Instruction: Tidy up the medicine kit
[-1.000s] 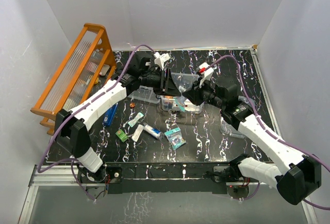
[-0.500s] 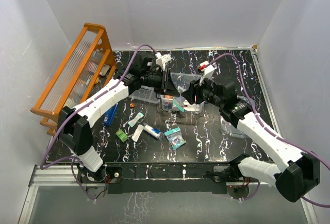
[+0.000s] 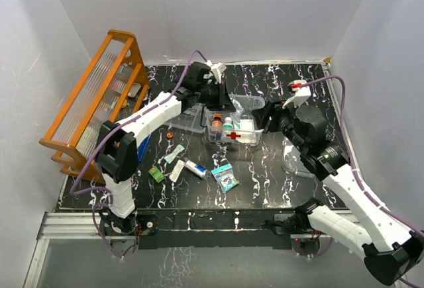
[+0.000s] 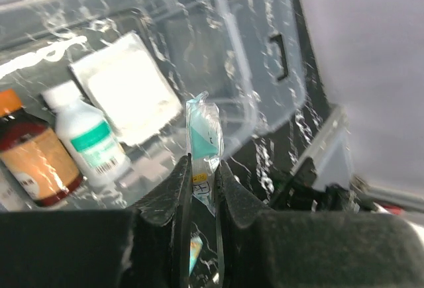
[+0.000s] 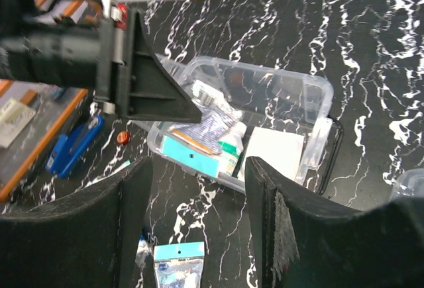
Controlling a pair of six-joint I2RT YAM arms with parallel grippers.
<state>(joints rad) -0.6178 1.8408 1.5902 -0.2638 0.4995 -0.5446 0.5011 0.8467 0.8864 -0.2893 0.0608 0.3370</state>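
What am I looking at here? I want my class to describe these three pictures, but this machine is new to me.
These are two robot arms, bolted side by side, each ending in a two-finger gripper. One picture looks down from above; the other two come from cameras on the wrists. On the dark table stand a clear medicine kit with a red cross, an orange rack and loose items such as a white tube and a blue packet. The left gripper is shut on a small sachet above the kit's edge. The kit holds a brown bottle and a white bottle. The right gripper is open and empty.
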